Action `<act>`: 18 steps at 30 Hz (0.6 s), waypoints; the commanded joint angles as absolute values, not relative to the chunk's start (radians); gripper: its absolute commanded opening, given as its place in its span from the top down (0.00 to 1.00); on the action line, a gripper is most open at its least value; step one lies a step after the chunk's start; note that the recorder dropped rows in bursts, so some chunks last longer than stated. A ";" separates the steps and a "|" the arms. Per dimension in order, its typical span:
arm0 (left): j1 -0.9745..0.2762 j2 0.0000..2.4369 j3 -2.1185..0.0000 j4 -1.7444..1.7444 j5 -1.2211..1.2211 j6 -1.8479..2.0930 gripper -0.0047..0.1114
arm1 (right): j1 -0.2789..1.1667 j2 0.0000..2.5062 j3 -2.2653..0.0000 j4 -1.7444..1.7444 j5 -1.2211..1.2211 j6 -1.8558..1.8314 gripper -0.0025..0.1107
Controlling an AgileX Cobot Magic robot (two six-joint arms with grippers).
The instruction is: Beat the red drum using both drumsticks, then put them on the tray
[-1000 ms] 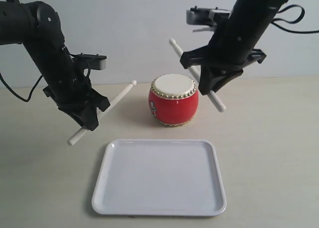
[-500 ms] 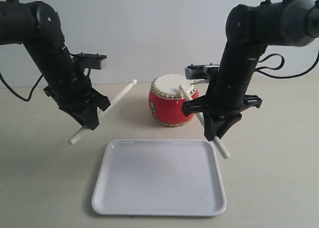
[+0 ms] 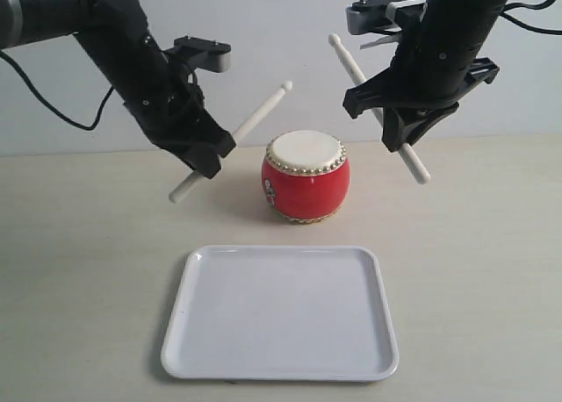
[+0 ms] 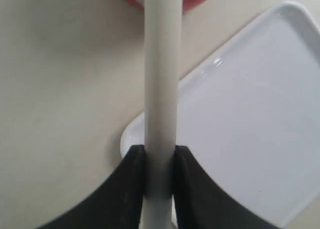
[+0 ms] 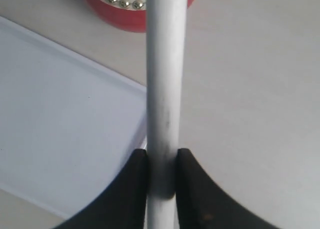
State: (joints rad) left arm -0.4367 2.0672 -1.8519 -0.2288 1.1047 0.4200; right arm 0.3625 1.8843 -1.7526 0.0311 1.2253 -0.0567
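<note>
The red drum (image 3: pixel 305 177) with its cream skin stands on the table behind the white tray (image 3: pixel 281 367). My left gripper (image 3: pixel 211 156) is shut on one cream drumstick (image 3: pixel 250 128), raised to the left of the drum with its tip pointing up toward the drum. My right gripper (image 3: pixel 399 130) is shut on the other drumstick (image 3: pixel 351 68), held high to the right of the drum, tip up and to the left. In the left wrist view the stick (image 4: pixel 162 79) runs from the jaws over the tray (image 4: pixel 250 114). In the right wrist view the stick (image 5: pixel 165 64) crosses the drum's edge (image 5: pixel 120 14) and the tray (image 5: pixel 60 114).
A pale wall rises behind the beige tabletop (image 3: pixel 474 270). Black cables (image 3: pixel 53 112) hang from both arms.
The left gripper has risen and moved right toward the drum with its stick. The right gripper dropped its stick onto the drum half a second ago and has lifted back up.
</note>
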 commanded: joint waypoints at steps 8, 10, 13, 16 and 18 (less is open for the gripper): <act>-0.460 2.258 -1.837 -0.223 1.221 0.467 0.96 | 0.353 1.887 -1.749 0.025 1.221 -0.057 0.98; -0.453 2.258 -1.826 -0.220 1.221 0.467 0.96 | 0.353 1.887 -1.749 0.046 1.221 -0.057 0.98; -0.441 2.222 -1.837 -0.224 1.221 0.463 0.96 | 0.353 1.887 -1.749 0.093 1.221 -0.059 0.98; -0.427 2.157 -1.856 -0.237 1.221 0.450 0.96 | 0.362 1.909 -1.749 0.146 1.221 -0.079 0.98; -0.417 2.105 -1.857 -0.241 1.221 0.448 0.96 | 0.377 1.941 -1.749 0.187 1.221 -0.089 0.98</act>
State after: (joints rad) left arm -0.4300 2.1786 -1.8434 -0.2223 1.2186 0.4588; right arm 0.3603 1.9069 -1.7526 0.1380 1.2269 -0.0677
